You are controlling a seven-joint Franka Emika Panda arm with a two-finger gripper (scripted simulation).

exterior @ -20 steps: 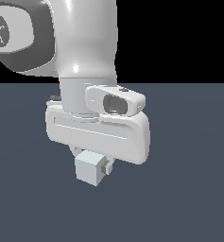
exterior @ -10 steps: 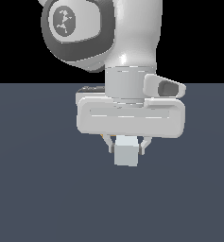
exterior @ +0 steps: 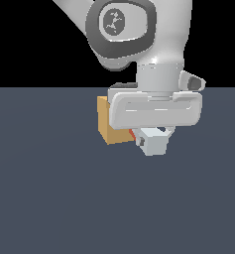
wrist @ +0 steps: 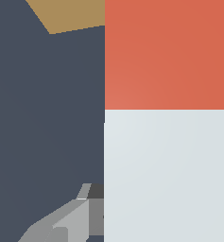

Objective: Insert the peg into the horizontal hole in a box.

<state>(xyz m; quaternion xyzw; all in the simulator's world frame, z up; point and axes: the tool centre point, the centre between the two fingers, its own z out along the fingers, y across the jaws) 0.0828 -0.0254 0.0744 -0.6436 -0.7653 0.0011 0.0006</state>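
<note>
The peg [exterior: 152, 142] is held level under the hand, its pale square end facing the exterior camera and a sliver of its red-orange part [exterior: 133, 134] showing behind. My gripper [exterior: 153, 136] is shut on the peg's pale part. In the wrist view the peg [wrist: 165, 175] fills much of the picture, with its red-orange end [wrist: 165, 54] pointing away. The tan box [exterior: 111, 126] stands on the floor behind the hand, toward the exterior view's left; a corner of the box [wrist: 71, 14] shows in the wrist view. The hole is hidden.
A dark blue-grey floor [exterior: 49, 198] spreads all around. The white arm and its broad hand [exterior: 156, 109] cover part of the box in the exterior view.
The arm has swung toward the exterior view's right with the peg. The tan box, hidden before, now shows behind the hand.
</note>
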